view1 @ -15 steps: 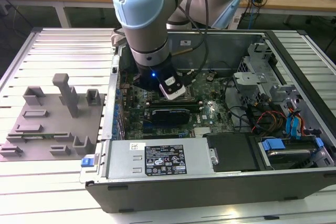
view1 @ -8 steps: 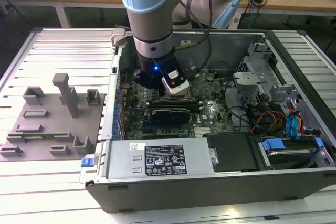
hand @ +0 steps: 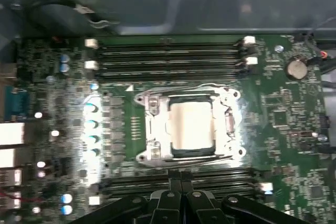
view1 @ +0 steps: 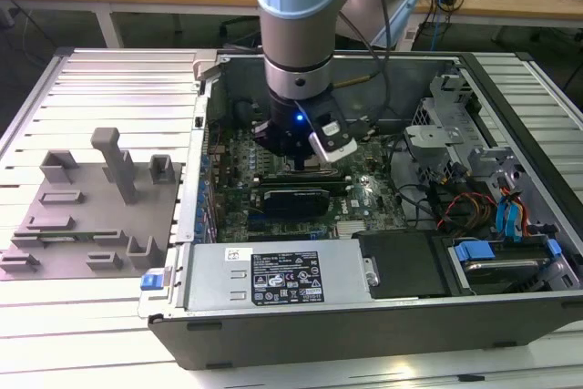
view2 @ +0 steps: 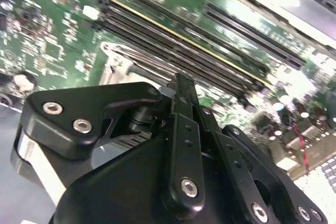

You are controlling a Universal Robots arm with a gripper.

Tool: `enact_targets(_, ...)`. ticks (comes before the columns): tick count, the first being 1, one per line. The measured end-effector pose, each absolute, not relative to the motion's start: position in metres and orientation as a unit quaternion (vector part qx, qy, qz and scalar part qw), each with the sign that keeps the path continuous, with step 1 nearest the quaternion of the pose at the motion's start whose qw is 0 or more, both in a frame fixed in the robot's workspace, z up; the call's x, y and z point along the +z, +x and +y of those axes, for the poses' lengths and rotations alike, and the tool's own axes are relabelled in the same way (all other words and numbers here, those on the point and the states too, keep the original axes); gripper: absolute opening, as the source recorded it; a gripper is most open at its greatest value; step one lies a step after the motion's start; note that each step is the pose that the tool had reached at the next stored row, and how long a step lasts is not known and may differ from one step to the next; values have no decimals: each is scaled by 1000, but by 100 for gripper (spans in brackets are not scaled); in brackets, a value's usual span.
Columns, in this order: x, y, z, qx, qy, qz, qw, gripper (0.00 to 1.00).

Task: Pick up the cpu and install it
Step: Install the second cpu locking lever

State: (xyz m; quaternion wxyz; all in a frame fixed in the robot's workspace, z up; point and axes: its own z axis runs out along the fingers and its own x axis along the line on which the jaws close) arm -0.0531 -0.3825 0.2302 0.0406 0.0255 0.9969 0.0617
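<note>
The cpu (hand: 191,125) is a silvery-white square lying flat inside the metal frame of the motherboard socket (hand: 148,129) in the first wrist view. My gripper (hand: 181,174) hovers just off the socket's edge, over the memory slots, with its black fingers pressed together and nothing between them. In the second wrist view the gripper (view2: 179,81) shows from the side, shut, above the green board. In the exterior view the gripper (view1: 305,158) hangs low inside the open computer case (view1: 301,334), over the middle of the motherboard, and hides the socket.
Rows of memory slots (hand: 168,56) flank the socket on both sides. A power supply (view1: 273,275) lies at the case front, with a drive cage and cables (view1: 474,198) at the exterior view's right. A gray tray (view1: 82,216) with upright fixtures sits left of the case.
</note>
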Motion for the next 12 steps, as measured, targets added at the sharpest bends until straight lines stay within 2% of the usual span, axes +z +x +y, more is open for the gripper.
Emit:
enact_targets(5, 230, -45, -369, 41, 25, 998, 36, 11)
enact_targets(12, 230, -44, -349, 40, 25, 998, 36, 11)
